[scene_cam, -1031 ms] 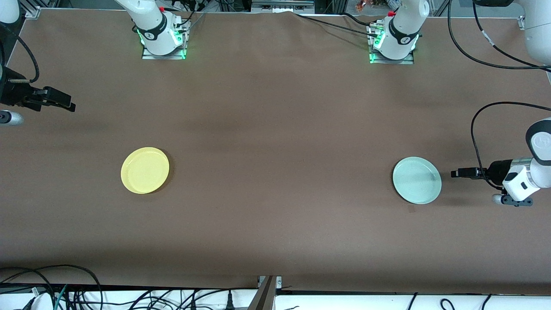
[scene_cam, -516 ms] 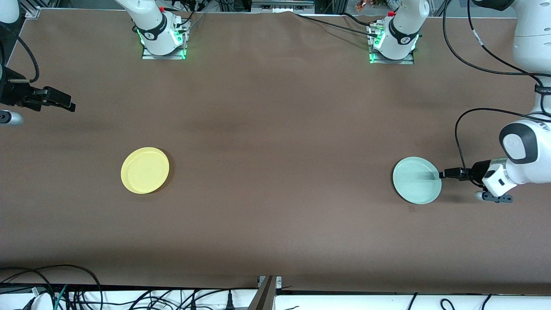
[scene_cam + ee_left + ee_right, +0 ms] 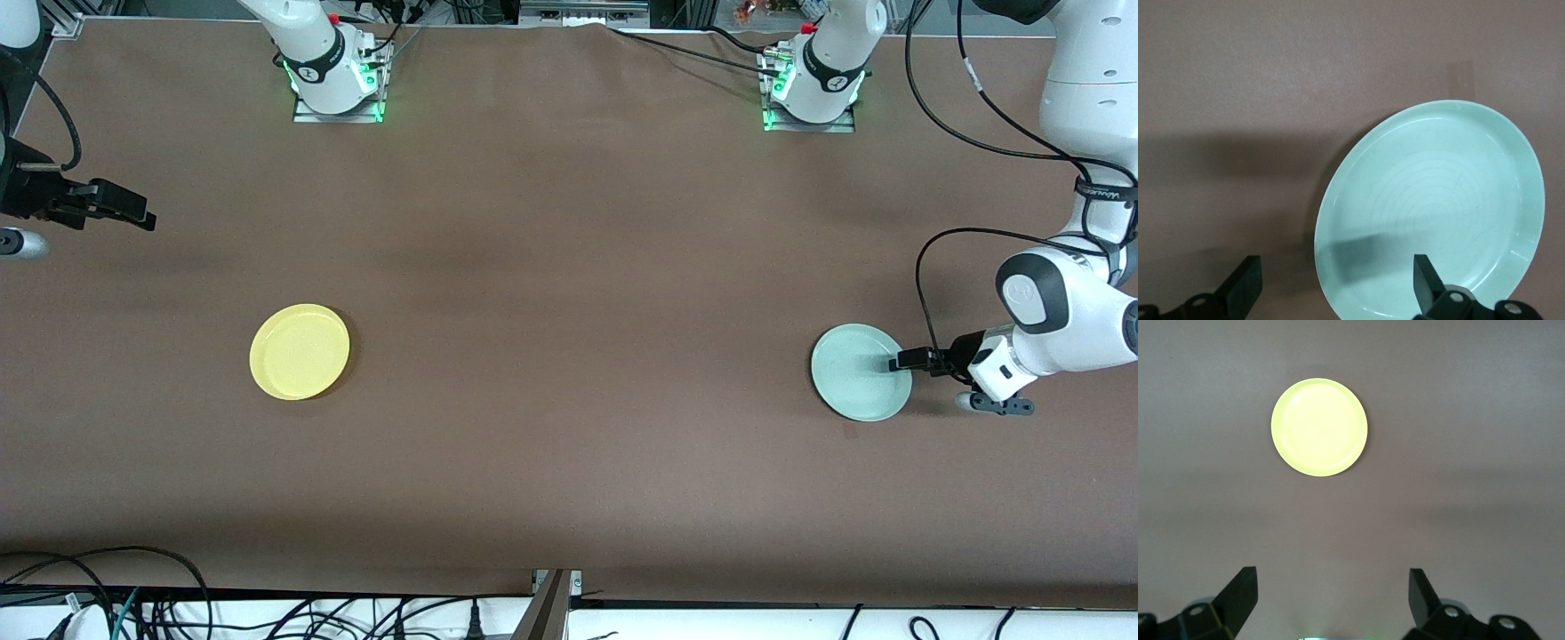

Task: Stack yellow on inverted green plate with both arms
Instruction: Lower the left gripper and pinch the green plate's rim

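The yellow plate [image 3: 300, 351] lies flat, hollow side up, toward the right arm's end of the table; it also shows in the right wrist view [image 3: 1319, 427]. The pale green plate [image 3: 861, 372] lies hollow side up toward the left arm's end, and fills much of the left wrist view [image 3: 1438, 207]. My left gripper [image 3: 900, 361] is open and low at the plate's edge. In its wrist view [image 3: 1336, 275] one finger is over the plate and the other is outside the rim. My right gripper [image 3: 140, 216] is open and empty, waiting above the table's end, well away from the yellow plate [image 3: 1331, 588].
The two arm bases [image 3: 336, 84] [image 3: 811, 93] with green lights stand along the table's edge farthest from the front camera. A black cable [image 3: 925, 284] loops over the table beside the left wrist. Loose cables [image 3: 133, 604] lie below the nearest edge.
My left arm has moved in toward the green plate, from beside it to having its fingertips at the rim. The right arm and both plates have not moved.
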Action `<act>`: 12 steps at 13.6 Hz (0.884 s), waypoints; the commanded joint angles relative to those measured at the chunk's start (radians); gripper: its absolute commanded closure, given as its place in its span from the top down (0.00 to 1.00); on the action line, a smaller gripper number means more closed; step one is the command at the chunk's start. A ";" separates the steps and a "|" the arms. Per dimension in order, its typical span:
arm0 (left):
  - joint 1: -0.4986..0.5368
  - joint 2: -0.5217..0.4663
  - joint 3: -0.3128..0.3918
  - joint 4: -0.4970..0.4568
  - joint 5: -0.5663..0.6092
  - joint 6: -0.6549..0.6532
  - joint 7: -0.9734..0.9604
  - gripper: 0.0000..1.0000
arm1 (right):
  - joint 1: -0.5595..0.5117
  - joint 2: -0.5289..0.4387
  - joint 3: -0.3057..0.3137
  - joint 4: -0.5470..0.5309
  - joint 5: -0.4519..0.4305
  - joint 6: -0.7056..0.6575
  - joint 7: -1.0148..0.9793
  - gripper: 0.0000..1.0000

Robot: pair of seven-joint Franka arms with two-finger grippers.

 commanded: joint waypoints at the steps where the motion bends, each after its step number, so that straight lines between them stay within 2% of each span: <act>1: 0.009 -0.009 -0.006 -0.031 -0.040 0.031 0.037 1.00 | -0.003 -0.005 0.005 0.012 -0.006 -0.020 -0.004 1.00; 3: 0.007 -0.009 -0.006 -0.031 -0.040 0.031 0.045 1.00 | -0.003 -0.005 0.005 0.012 -0.006 -0.020 -0.004 1.00; 5: 0.006 0.001 -0.006 -0.031 -0.040 0.036 0.071 0.94 | -0.003 -0.005 0.005 0.012 -0.006 -0.020 -0.004 1.00; 9: 0.004 0.009 -0.006 -0.031 -0.040 0.046 0.072 0.59 | -0.003 -0.005 0.005 0.012 -0.006 -0.020 -0.004 1.00; 12: 0.003 0.009 -0.006 -0.031 -0.040 0.046 0.072 0.41 | -0.003 -0.005 0.006 0.012 -0.006 -0.020 -0.004 1.00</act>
